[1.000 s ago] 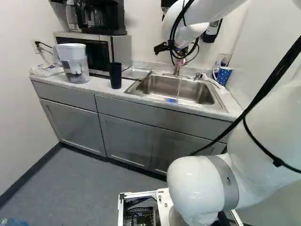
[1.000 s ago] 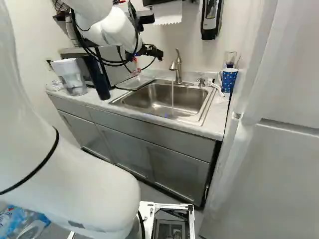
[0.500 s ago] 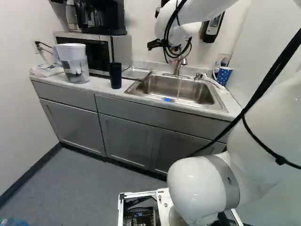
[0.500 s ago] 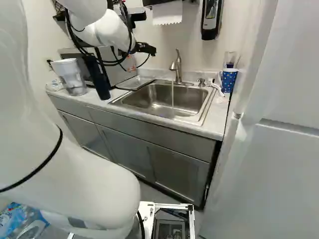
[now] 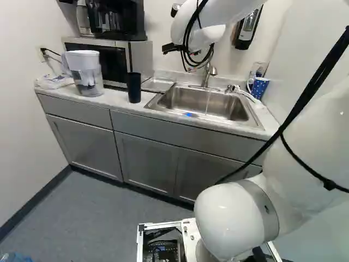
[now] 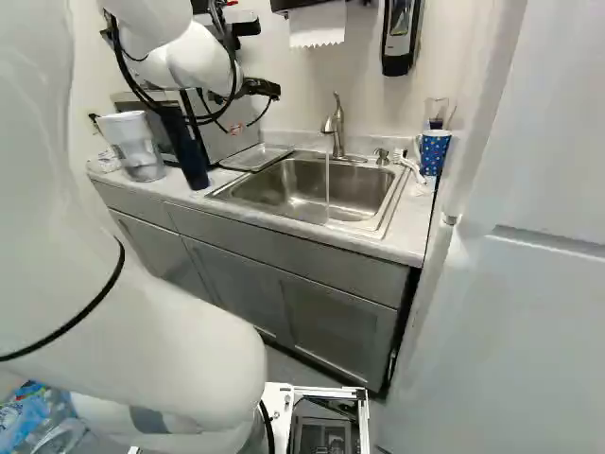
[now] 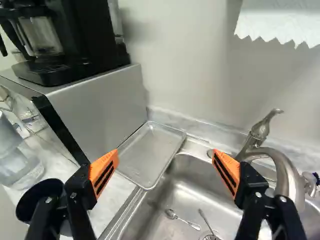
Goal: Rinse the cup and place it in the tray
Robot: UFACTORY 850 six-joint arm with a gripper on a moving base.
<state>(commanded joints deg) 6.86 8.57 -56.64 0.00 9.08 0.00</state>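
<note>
The dark cup [image 5: 134, 87] stood upright on the table [image 5: 116, 98], upper left in the left base view, near the tray [image 7: 151, 151]. My fingers [image 7: 104, 172] were spread, holding nothing. Water [image 6: 327, 184] ran into the sink [image 6: 274, 182]; I judged fetching the cup came first, calling for lowering around it and closing before rinsing.
</note>
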